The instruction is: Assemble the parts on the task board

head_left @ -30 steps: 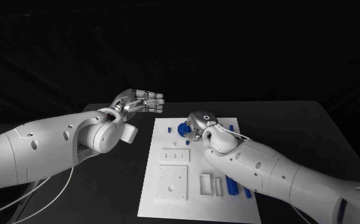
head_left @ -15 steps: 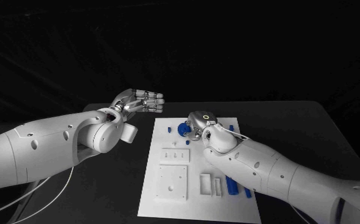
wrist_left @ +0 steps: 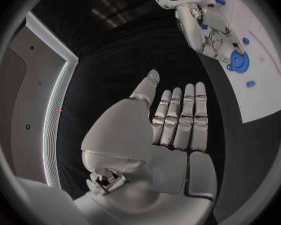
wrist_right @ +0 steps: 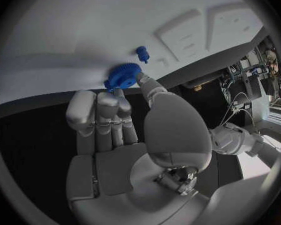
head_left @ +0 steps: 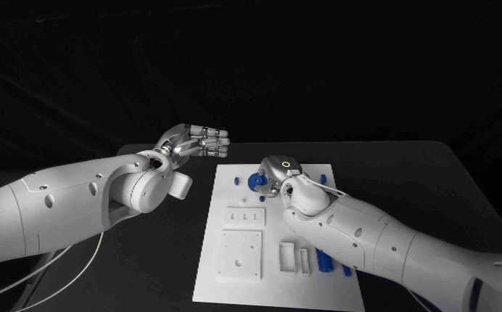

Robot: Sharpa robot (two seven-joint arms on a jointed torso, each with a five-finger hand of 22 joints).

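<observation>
- The right hand is reaching over the far end of the task board, its fingertips touching a blue gear; whether it is actually gripping the gear is hard to make out.
- The right arm is hiding part of the board; two blue bars are peeking out beside the forearm.
- A small blue peg is standing just in front of the gear.
- The left hand is hovering above the dark surface, apart from the board, fingers straight and together, holding nothing.
</observation>
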